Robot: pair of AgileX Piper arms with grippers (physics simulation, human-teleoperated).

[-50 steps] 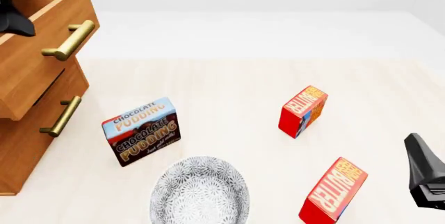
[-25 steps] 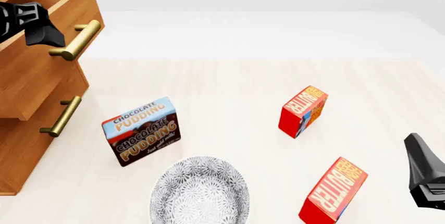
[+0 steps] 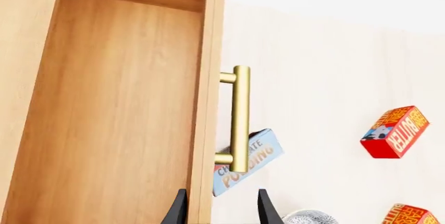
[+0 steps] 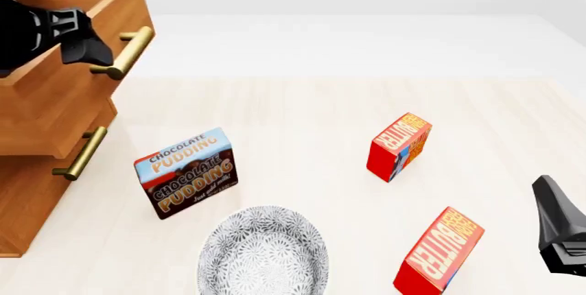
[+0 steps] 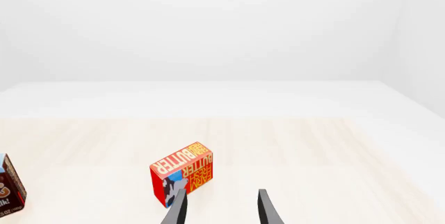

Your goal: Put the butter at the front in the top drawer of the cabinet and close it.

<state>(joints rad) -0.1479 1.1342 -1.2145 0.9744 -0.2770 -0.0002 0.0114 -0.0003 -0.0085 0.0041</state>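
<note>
The butter [image 4: 440, 250] we want is the nearer of two alike red cartons. It lies along its length on the table [image 4: 302, 110], turned askew, just right of the patterned plate [image 4: 263, 250] and just left of the right gripper [image 5: 222, 191]. The other butter box [image 4: 400, 145] stands farther back, well apart from it. We judge the carton light and stiff, a printed cardboard shell with smooth faces that could slide under a weak pinch and dent under a hard one. It also looks hard to tip over, as it lies low along its length. The best hold is probably across its two broad flat faces, near mid-height, with the fingers square to them so it does not twist. The right gripper has its fingers spread and nothing between them. It hangs low near the table's right edge and touches no box that we can see. The left gripper [image 4: 92, 55] is up at the cabinet [image 4: 37, 192], at the brass handle [image 4: 123, 51] of the top drawer [image 4: 55, 96]. Its fingers are also spread and straddle the drawer's front panel and the lower end of the handle, though we cannot tell whether either finger touches the bar. The drawer is pulled out and the part of its floor in view is bare. The chocolate pudding box [image 4: 188, 171] stands between the cabinet and the plate.
</note>
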